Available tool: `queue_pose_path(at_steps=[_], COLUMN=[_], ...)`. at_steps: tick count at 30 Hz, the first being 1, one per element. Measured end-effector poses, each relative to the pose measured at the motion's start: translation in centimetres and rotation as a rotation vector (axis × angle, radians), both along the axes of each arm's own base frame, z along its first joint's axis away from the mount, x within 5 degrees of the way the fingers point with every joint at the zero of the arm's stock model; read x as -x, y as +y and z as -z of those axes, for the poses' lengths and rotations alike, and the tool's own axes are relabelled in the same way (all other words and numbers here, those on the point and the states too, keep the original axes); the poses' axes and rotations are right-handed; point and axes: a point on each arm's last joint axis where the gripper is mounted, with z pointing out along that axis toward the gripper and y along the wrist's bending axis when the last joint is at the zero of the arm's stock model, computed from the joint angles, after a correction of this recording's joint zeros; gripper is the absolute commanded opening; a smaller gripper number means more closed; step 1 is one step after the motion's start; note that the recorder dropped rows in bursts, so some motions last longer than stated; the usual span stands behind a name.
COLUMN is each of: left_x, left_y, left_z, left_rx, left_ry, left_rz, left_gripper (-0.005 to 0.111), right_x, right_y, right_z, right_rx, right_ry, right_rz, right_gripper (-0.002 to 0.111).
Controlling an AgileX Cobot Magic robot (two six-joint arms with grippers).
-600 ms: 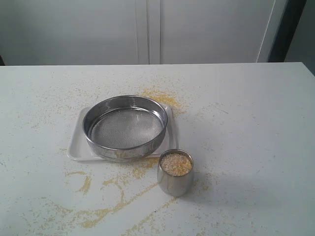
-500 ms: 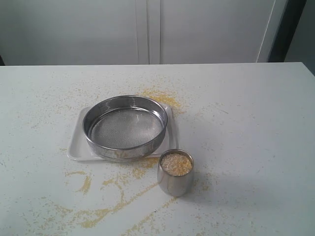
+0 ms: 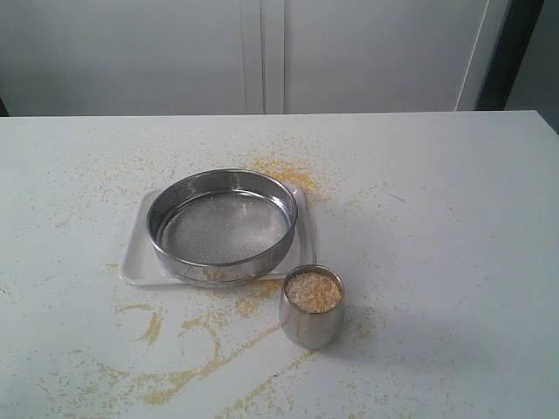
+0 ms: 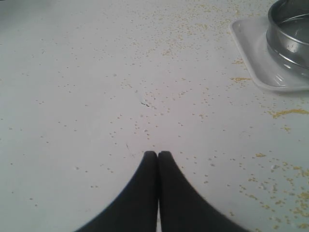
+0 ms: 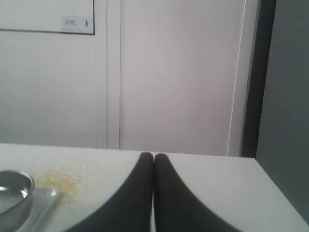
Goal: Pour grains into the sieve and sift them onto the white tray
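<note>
Compared with a moment earlier, no change is registered in the exterior view. The sieve (image 3: 222, 227) is seated on the white tray (image 3: 133, 262), and no heap is seen on its mesh. The grains (image 3: 312, 291) are contained in the steel cup (image 3: 310, 321) just beside the tray. The left gripper (image 4: 158, 154) and right gripper (image 5: 153, 155) are pressed together, holding nothing. Pouring is judged not yet begun.

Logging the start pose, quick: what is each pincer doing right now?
Left pincer: closed, holding nothing.
Right pincer: closed, holding nothing.
</note>
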Motion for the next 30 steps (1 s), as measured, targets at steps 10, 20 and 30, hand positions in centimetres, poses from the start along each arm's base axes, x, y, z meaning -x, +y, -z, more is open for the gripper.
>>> queue_pose_path(at_steps=[10, 20, 30], left_x=[0.0, 0.0, 0.0], left_y=[0.0, 0.0, 0.0], left_z=[0.0, 0.0, 0.0], left_rx=[0.0, 0.0, 0.0], left_ry=[0.0, 0.0, 0.0], left_rz=[0.0, 0.0, 0.0], left_gripper=[0.0, 0.0, 0.0], right_x=[0.3, 0.8, 0.3], right_y=[-0.1, 0.3, 0.4], right_z=[-1.2, -2.5, -5.6], right_rx=[-0.502, -0.429, -0.407], right_ry=[-0.086, -0.23, -0.243], right_rz=[-0.103, -0.165, -0.163], right_gripper=[0.0, 0.0, 0.0])
